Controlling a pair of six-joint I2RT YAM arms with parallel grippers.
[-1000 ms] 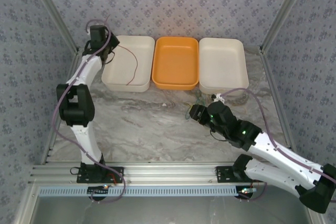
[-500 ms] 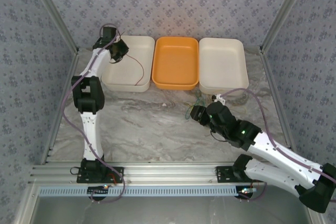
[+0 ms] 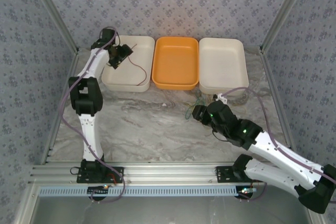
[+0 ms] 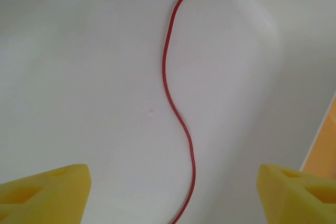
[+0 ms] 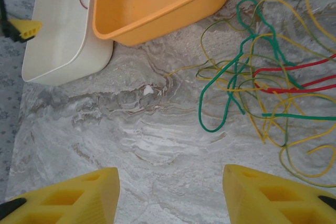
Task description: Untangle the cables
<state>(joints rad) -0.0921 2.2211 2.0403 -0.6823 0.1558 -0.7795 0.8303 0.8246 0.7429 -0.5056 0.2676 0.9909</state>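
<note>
Red wire (image 4: 165,77) lies loose and wavy on the floor of the left tray (image 3: 122,87), at the table's (image 3: 142,124) far-left corner. Left gripper (image 3: 122,56) hangs over that tray with jaws wide apart; the wire's near end runs into the gap between the fingers, touching neither, so nothing is clamped. One cable sorted, by the look of it.

The other cables sit in a tangle (image 5: 257,87) on the bare table, just in front of the gap between the orange tray (image 3: 176,85) and the right tray (image 3: 223,92). It's green, yellow and red strands crossing each other many times. Right gripper (image 3: 196,112) is well above the tangle on its near-left side, jaws apart, nothing between them.

Step in hand (my read): drop-off of the red wire done, next strand not yet picked.

Next move calls for:
- picking one strand at a spot clear of crossings; the green loop (image 5: 200,111) at the tangle's left edge looks most exposed
- closing on that strand alone, not the yellow ones lying under it
- pulling slowly away from the pile so the others slip off, not drag along
- left gripper lifting clear of its tray first
</note>
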